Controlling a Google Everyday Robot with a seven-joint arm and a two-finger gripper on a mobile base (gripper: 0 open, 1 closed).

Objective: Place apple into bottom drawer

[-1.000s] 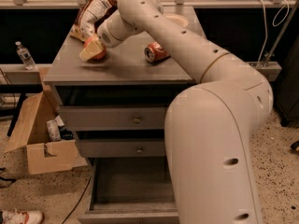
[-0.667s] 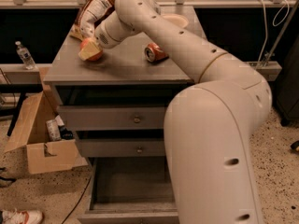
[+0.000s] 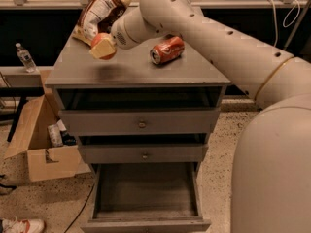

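My gripper [image 3: 103, 47] is at the end of the arm reaching in from the right, over the left part of the cabinet top [image 3: 136, 72]. It is shut on the apple [image 3: 99, 37], an orange-red fruit mostly covered by the pale fingers [image 3: 104, 47]. The apple hangs a little above the top and casts a shadow under it. The bottom drawer [image 3: 146, 191] is pulled out at the base of the cabinet, with a bare grey floor showing.
A red soda can [image 3: 166, 50] lies on its side on the cabinet top, right of the gripper. A chip bag [image 3: 99, 11] lies at the back left. The two upper drawers with knobs [image 3: 142, 124] are shut. An open cardboard box [image 3: 41, 147] and a water bottle [image 3: 24, 57] are on the left.
The gripper holding the apple has lifted off the cabinet top and moved slightly right and toward the front. The cabinet now shows more fully in view.
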